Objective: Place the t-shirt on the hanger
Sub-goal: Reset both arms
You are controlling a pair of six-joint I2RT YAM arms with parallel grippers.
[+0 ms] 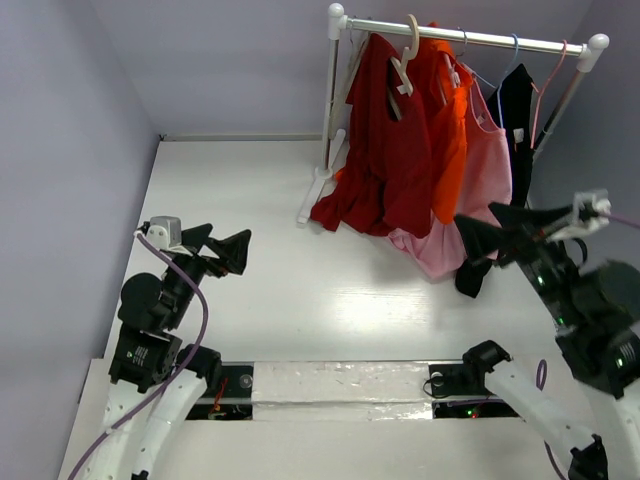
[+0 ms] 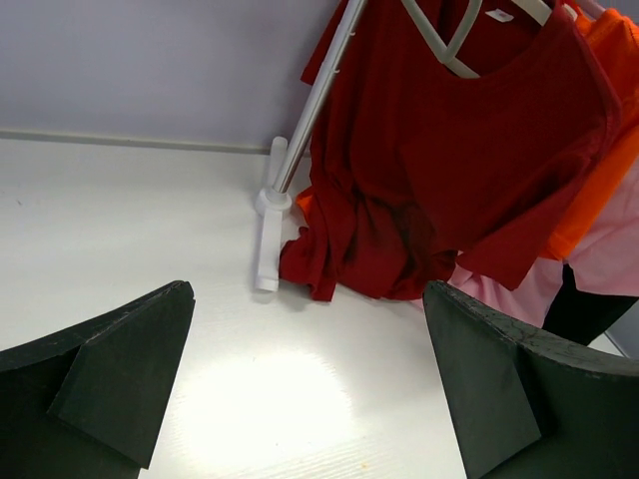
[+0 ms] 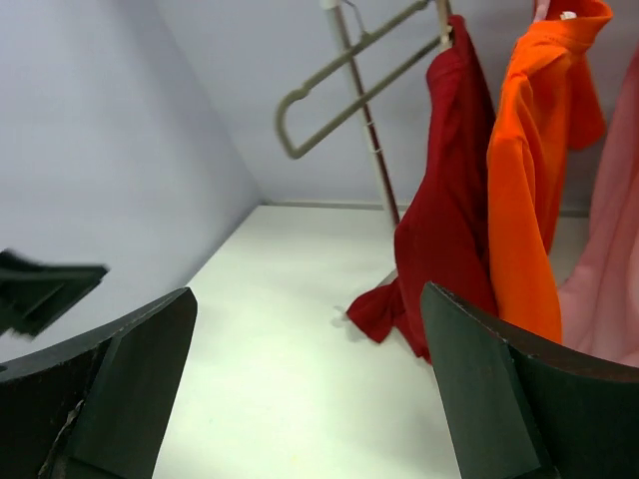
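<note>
Both arms hands-off right now. Left gripper (image 1: 215,246) jaws wide apart, nothing between, just white tabletop (image 2: 150,230) under gap. Right gripper (image 1: 497,226) same deal: jaws spread, holding nothing.

Dark red short-sleeved cloth t-shirt (image 2: 449,150) hangs well ahead of left jaws, up and right of gap. Neck sits over cream plastic hanger (image 2: 439,40), hooked on white rail (image 1: 470,37). Hem slumps onto tabletop by rack foot (image 2: 268,239).

From right jaws: t-shirt ahead, above right-hand finger, bright orange shirt (image 3: 524,170) just beside it.

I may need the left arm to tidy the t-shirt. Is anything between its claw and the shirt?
Nothing visible: only bare table lies between the open left claw and the t-shirt. The rack's foot sits beside the hem, off to one side.
</note>
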